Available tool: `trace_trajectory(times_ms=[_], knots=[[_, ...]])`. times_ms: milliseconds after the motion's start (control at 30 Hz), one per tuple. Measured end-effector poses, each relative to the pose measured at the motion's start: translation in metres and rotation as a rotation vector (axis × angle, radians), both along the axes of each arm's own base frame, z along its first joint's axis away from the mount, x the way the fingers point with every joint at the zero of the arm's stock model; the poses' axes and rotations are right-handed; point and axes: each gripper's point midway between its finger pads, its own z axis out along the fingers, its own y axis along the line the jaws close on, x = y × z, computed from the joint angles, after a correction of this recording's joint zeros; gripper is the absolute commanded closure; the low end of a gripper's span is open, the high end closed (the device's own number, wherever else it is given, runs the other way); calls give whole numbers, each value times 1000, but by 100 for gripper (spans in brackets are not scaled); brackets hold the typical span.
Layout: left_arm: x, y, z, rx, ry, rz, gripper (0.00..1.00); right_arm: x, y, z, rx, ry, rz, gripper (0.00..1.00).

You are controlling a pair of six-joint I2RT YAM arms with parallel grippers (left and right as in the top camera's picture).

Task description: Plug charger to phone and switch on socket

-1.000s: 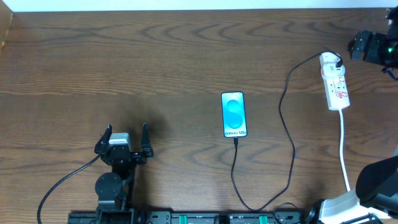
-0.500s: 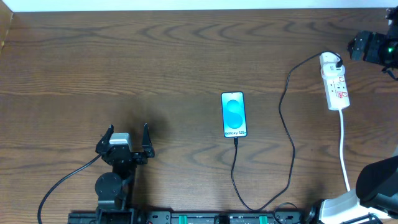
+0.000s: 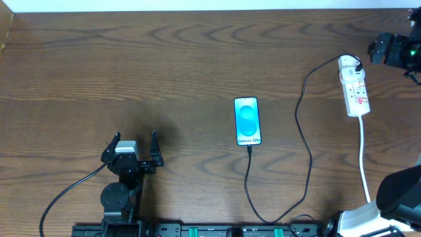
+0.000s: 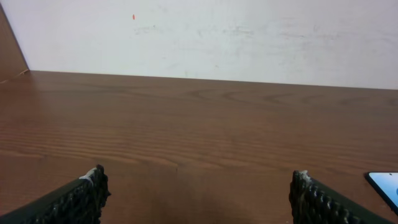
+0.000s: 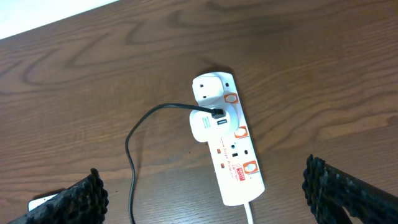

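Note:
The phone (image 3: 247, 121) lies flat mid-table, its blue screen up. The black charger cable (image 3: 304, 141) runs from the phone's near end, loops toward the front edge and up to its white plug head (image 5: 207, 125), seated in the white socket strip (image 3: 354, 86) at the right. In the right wrist view the strip (image 5: 231, 155) lies between my open right fingers (image 5: 205, 193), well below them. My right gripper (image 3: 393, 50) hovers just right of the strip's far end. My left gripper (image 3: 132, 143) is open and empty at the front left; the phone's corner (image 4: 385, 185) shows at its right.
The strip's thick white cord (image 3: 364, 155) runs toward the front right edge, near the right arm's base (image 3: 368, 220). A white wall (image 4: 205, 34) stands behind the table's far edge.

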Motion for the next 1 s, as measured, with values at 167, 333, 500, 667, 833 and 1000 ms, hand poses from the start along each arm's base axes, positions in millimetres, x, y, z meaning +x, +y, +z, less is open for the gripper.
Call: trace_trajectory(times_ms=[167,333,500,667,833,1000], knots=[[0,0,0,0,0,0,6,0,0,0,0,0,0,1],[0,0,0,0,0,0,6,0,0,0,0,0,0,1],[0,0,0,0,0,0,6,0,0,0,0,0,0,1],[0,0,0,0,0,0,6,0,0,0,0,2,-1,1],[0,0,0,0,0,0,6,-3,-2,-3,-12,19,-12,1],[0,0,0,0,0,0,6,2,4,-1,-19,6,6,1]])
